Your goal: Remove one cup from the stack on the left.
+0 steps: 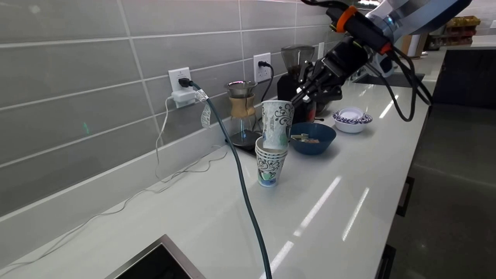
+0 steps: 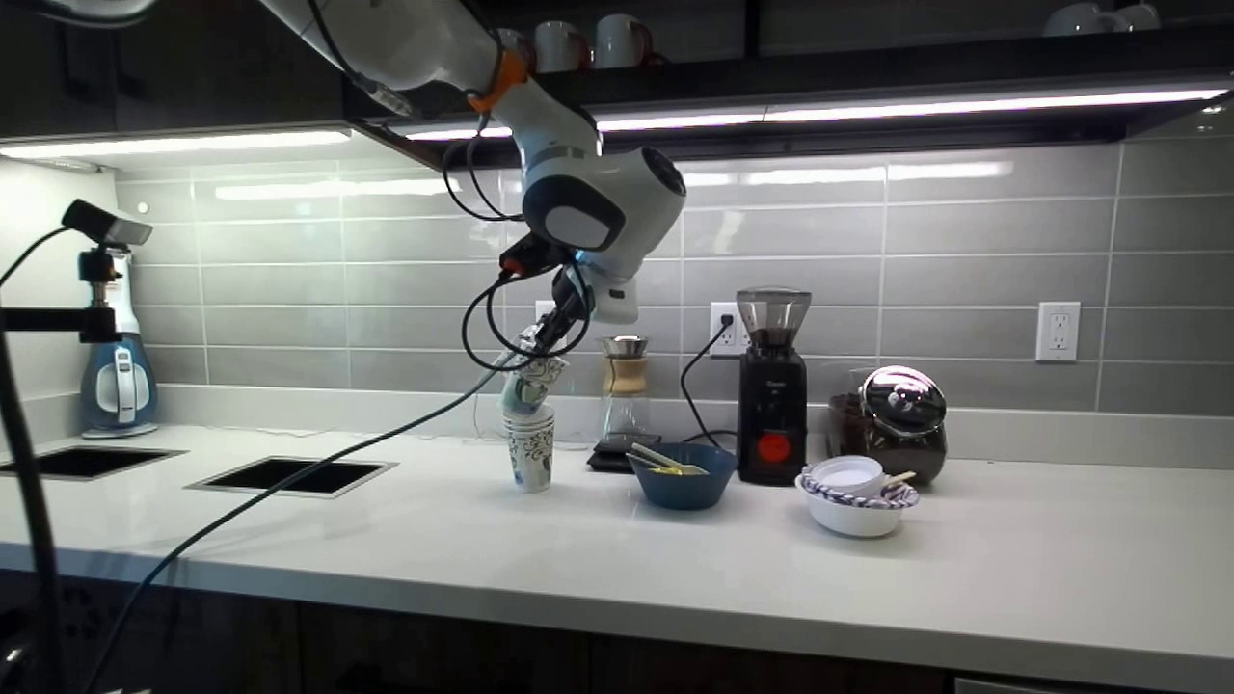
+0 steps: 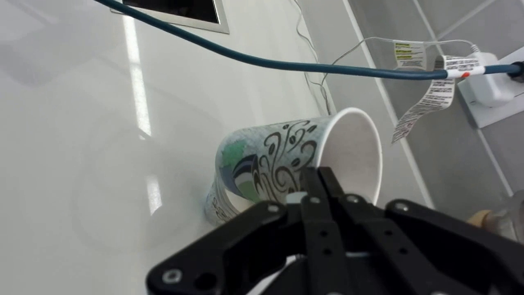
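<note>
Cup, white paper with dark swirls and blue-green print, is held tilted above the stack, its base at the stack's mouth; whether that base touches the cups below cannot be told. The gripper pinches the cup's wall at the rim, with one of the fingers outside and one inside, pressed together on the paper between them. In an exterior view the arm runs in from the upper left, high over the stack, then drops to a wrist joint above and right of it, from where the gripper slants down and leftward to the rim. The wrist view looks well into the cup's white inside, which neither exterior view does; of the stack it gives only a part, past the cup's base. Both exterior views, unlike the wrist view, show a blue bowl with utensils near the stack on its right and, farther off on that side, a coffee grinder and a white bowl. In an exterior view mugs stand well above the stack. Left of the stack runs a cord; the wrist view brings out print on its tag.
</note>
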Robot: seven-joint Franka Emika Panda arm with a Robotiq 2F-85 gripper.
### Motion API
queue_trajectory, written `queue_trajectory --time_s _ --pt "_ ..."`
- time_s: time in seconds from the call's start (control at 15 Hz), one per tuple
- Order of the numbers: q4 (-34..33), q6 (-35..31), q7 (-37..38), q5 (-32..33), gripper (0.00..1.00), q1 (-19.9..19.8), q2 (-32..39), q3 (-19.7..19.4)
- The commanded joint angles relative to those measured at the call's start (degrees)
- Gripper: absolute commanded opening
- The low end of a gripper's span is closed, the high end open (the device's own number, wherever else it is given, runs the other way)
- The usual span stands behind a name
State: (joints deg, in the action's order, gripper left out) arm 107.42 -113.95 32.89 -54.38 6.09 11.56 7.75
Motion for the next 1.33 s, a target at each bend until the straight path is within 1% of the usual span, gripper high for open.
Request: queue_trajectory --time_s 0.0,0.13,0.47,0.53,0.8,1.27 --pt "1.04 -0.17 0.36 -0.07 0.03 0.74 -0.84 -0.81" --pt "2.03 -0.27 0.58 -0.05 0.03 0.67 -1.71 -0.97" --pt "2.1 -0.27 0.67 -0.04 0.03 0.63 -1.77 -1.1" --pt "2.43 -1.38 1.28 0.82 0.01 0.92 -2.41 -1.13" --pt "3.96 -6.04 1.98 3.16 0.01 1.87 -4.38 -0.94" --pt "5.43 -12.29 -0.01 5.26 0.01 3.12 -7.12 -0.17"
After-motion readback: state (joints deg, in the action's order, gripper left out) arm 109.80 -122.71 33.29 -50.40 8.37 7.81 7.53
